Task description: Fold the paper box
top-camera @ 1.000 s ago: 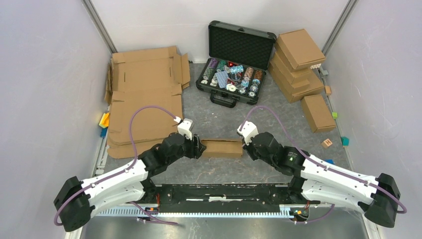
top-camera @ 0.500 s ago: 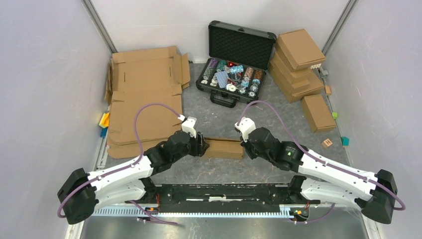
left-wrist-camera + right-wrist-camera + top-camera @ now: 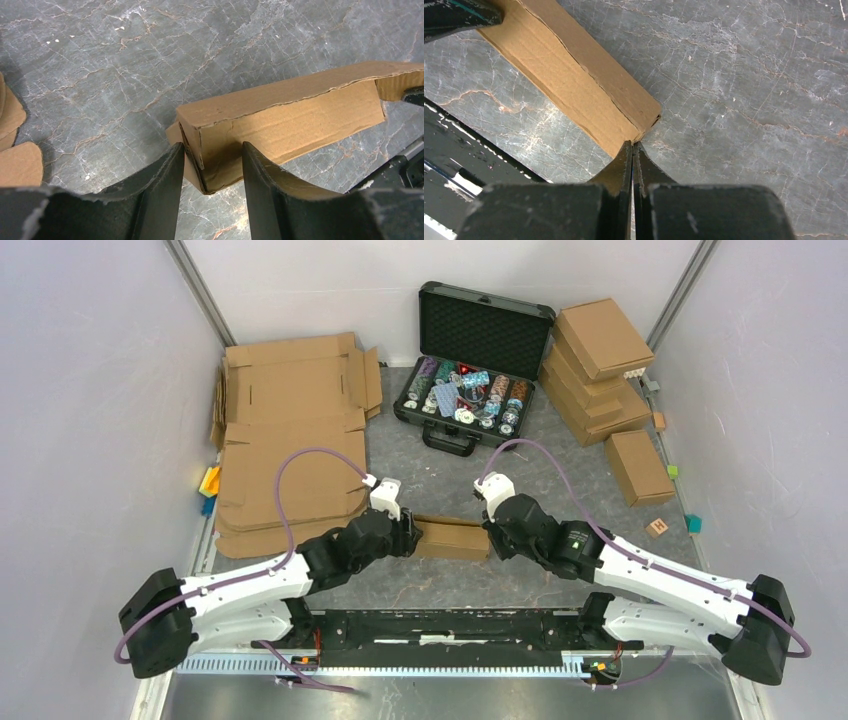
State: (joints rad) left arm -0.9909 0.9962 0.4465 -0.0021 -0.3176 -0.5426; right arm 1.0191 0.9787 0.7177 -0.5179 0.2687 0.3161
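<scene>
The paper box (image 3: 450, 537) is a small brown cardboard box held up above the grey table between my two grippers. My left gripper (image 3: 408, 536) is at its left end. In the left wrist view the left gripper (image 3: 212, 147) straddles the box's end corner (image 3: 280, 115), with one finger against the loose end flap and the other against the side wall. My right gripper (image 3: 490, 538) is at the box's right end. In the right wrist view the right gripper (image 3: 632, 146) is shut on the cardboard edge, its tips touching the lower corner of the box (image 3: 574, 80).
An open black case (image 3: 470, 370) of poker chips stands at the back. Folded boxes (image 3: 600, 355) are stacked at the back right, with one more (image 3: 638, 465) below them. Large flat cardboard sheets (image 3: 290, 440) lie on the left. Small blocks (image 3: 657, 527) lie at the right edge.
Both arms have moved only a little. My left gripper has slid right over the box's left end, so less of the box shows. My right gripper stays against the right end.
</scene>
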